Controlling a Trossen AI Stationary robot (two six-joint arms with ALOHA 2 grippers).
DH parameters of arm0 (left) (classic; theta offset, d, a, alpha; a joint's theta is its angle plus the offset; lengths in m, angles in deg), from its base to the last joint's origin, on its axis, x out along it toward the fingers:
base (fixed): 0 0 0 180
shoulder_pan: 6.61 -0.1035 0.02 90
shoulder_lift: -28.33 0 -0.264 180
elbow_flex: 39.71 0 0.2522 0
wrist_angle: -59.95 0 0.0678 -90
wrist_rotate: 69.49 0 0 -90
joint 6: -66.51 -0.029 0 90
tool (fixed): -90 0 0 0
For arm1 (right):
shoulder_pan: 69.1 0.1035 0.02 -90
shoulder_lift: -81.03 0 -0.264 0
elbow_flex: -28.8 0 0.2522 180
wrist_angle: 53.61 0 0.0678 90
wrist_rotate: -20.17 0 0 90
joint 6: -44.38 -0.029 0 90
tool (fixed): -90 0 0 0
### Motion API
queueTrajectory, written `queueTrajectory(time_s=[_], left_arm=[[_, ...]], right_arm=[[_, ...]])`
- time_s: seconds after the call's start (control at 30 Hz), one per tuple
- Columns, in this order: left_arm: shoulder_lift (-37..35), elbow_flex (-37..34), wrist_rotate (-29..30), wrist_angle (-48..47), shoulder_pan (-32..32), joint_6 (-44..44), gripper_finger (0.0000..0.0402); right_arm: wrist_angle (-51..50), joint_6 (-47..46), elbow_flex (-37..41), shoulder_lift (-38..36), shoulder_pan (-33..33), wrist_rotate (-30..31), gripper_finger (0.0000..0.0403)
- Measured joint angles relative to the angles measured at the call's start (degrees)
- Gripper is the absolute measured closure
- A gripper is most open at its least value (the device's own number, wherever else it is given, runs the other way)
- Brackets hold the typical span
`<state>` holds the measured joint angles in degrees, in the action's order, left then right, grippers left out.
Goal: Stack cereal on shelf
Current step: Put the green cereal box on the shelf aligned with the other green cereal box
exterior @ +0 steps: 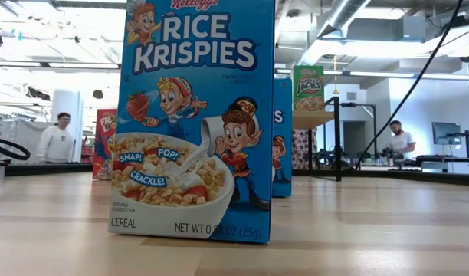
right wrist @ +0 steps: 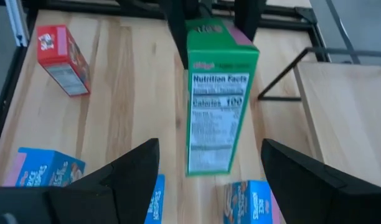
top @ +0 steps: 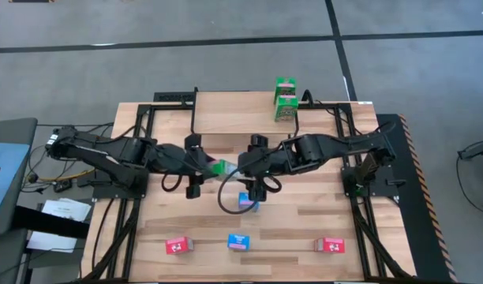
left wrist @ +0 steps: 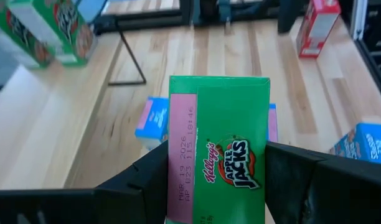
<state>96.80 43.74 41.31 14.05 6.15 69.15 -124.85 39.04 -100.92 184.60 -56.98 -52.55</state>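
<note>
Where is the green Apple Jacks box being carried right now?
Mid-table in the high view, the Apple Jacks box is clamped in the left pincer, facing the open right pincer.

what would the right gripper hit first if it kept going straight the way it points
Probably the green cardboard Apple Jacks box held in the left gripper: it sits dead ahead between the right gripper's open fingers. Depth is unclear, so contact may not be immediate.

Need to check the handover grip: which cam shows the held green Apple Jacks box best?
Left wrist view: the green box stands in the lower middle of the frame, clamped between the left end effector fingers. Right wrist view shows its nutrition panel ahead of the open right end effector. High view shows a sliver. Low view: not visible.
</note>
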Motion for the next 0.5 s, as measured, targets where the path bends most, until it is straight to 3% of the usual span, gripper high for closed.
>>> queueTrajectory(time_s=[0.5], left_arm=[[0.02, 0.00, 0.00, 6.45, 0.00, -3.98, 0.0216]], right_arm=[[3.86, 2.43, 0.00, 0.00, -0.66, -0.71, 0.0097]])
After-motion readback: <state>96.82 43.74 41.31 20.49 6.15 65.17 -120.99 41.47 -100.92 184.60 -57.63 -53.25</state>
